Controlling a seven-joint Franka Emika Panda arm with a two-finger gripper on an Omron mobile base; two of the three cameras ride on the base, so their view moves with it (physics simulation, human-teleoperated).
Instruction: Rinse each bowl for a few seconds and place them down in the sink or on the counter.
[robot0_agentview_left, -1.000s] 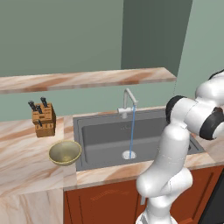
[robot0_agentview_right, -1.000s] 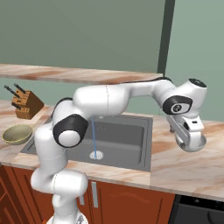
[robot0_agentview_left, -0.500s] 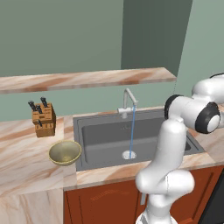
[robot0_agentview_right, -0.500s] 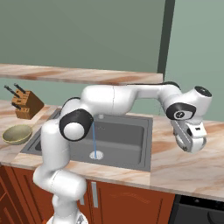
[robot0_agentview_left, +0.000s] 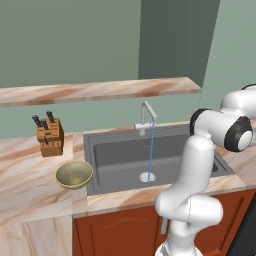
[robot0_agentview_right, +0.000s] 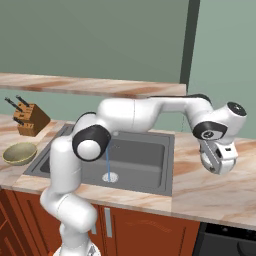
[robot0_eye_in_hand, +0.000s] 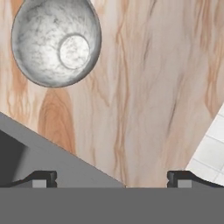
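Olive-gold bowl sits empty on the counter left of the sink; faucet stream hits the drain. Hand view adds a pale grey bowl, empty, on the counter ahead of the gripper. Jaws spread wide, holding nothing, above the counter right of the sink.

You can count two bowls: one olive-gold bowl on the desk left of the sink, and one pale grey bowl on the desk in the hand view. There is one sink with one faucet, one knife block, and one shelf.
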